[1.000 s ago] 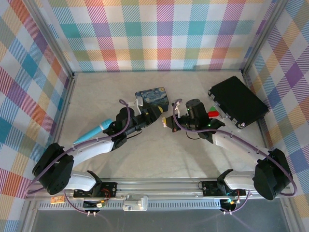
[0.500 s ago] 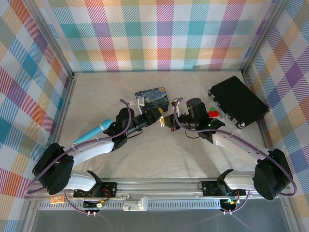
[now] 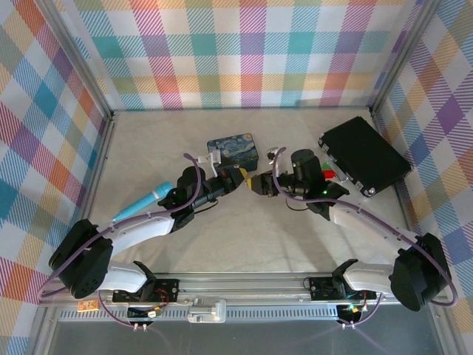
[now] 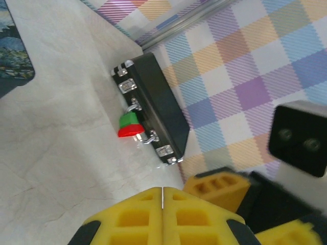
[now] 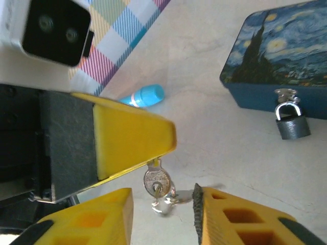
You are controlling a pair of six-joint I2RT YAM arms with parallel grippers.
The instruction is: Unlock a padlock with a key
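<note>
The small silvery key (image 5: pixel 156 181) hangs by its blade from the yellow fingers (image 5: pixel 133 135) of my left gripper (image 4: pixel 162 193), which is shut on it; a ring with a second key dangles below. My right gripper (image 5: pixel 162 198) is open, its fingers on either side of the key head and apart from it. Over the table's middle the left gripper (image 3: pixel 246 180) and the right gripper (image 3: pixel 264 185) meet tip to tip. The dark padlock (image 5: pixel 292 124) hangs shut on the hasp of the blue painted tin (image 5: pixel 281 56), well right of the key.
The blue tin (image 3: pixel 233 148) sits just behind the two grippers. At the back right a flat black case (image 3: pixel 363 155) lies with a red and green piece (image 4: pixel 130 127) at its latches. A light blue cylinder (image 3: pixel 140 201) rests by the left arm.
My left gripper has closed on the key. The right gripper has opened, let go of the key, and risen slightly.
</note>
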